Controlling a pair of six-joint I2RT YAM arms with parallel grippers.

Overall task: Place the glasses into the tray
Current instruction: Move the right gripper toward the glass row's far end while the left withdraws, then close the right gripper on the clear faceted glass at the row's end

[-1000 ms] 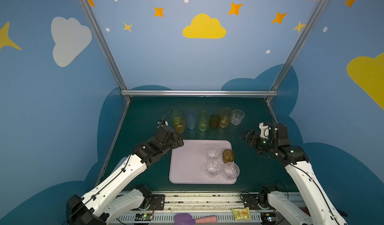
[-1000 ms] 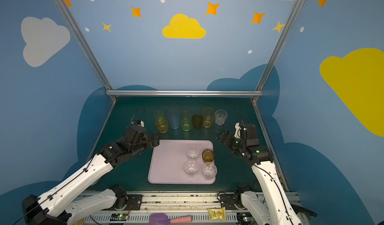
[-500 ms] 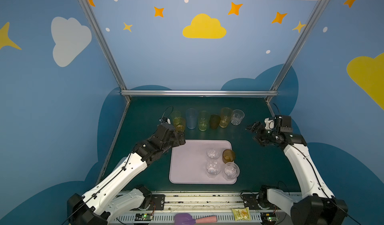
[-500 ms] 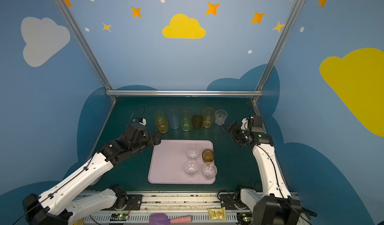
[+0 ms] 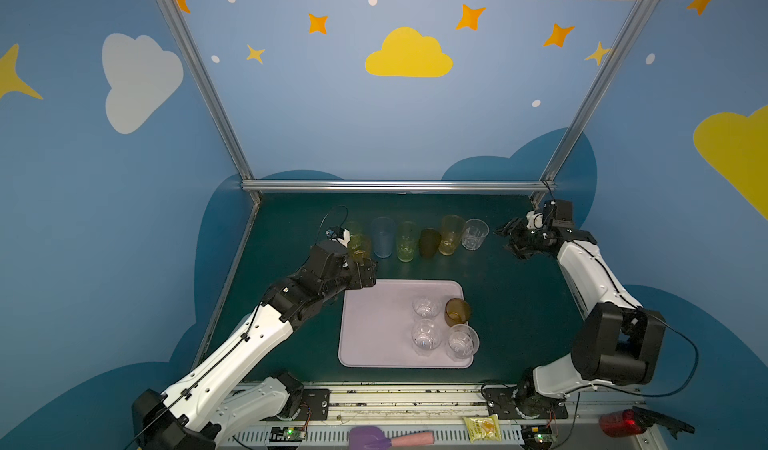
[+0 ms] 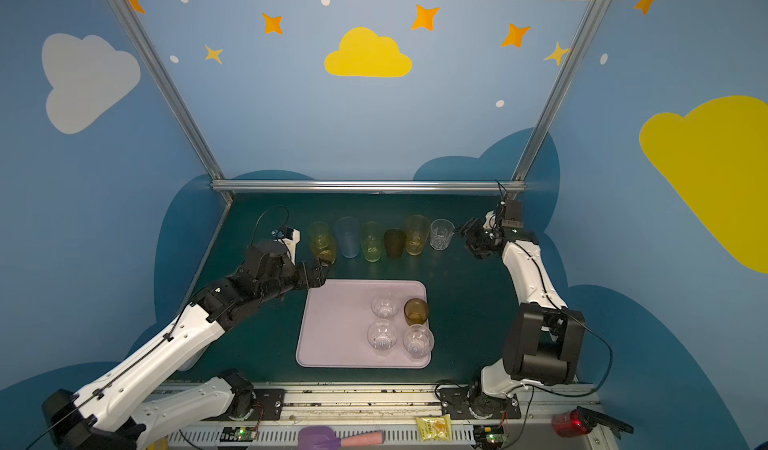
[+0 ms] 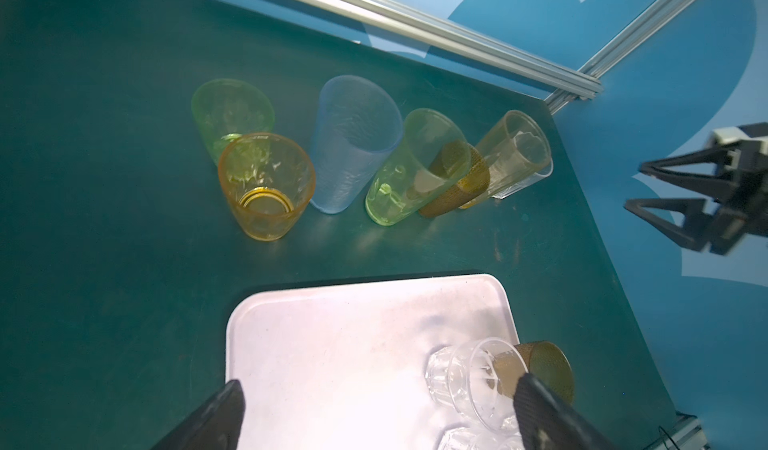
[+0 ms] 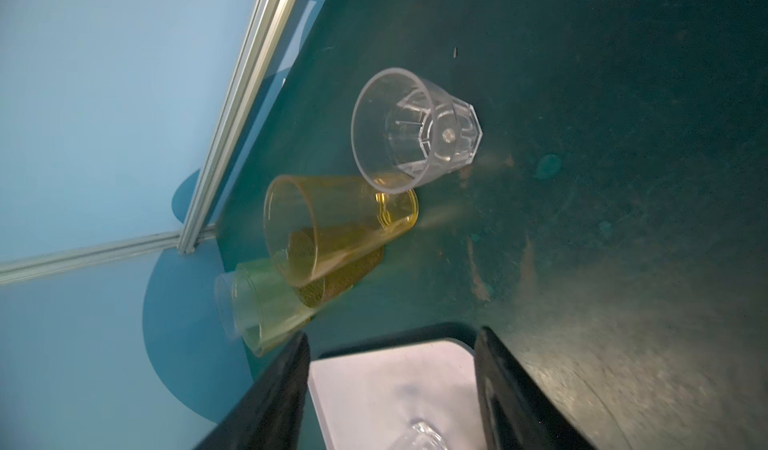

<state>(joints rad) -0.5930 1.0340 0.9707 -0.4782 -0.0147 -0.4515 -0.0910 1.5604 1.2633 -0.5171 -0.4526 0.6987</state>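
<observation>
Blue cloud-and-star walls (image 5: 395, 127) surround a dark green, possibly rubber, tabletop (image 5: 519, 302).

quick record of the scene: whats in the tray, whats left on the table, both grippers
tray: pink tray, mid table
in tray: three clear glasses, one brown glass, all on its right side
on table: row of seven glasses behind the tray, clear glass at its right end
left gripper: open, empty, at the tray's far left corner
right gripper: open, empty, right of the row

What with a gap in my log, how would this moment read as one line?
tray: four glasses | back row: seven glasses | left gripper: open, empty | right gripper: open, empty, near clear glass
</observation>
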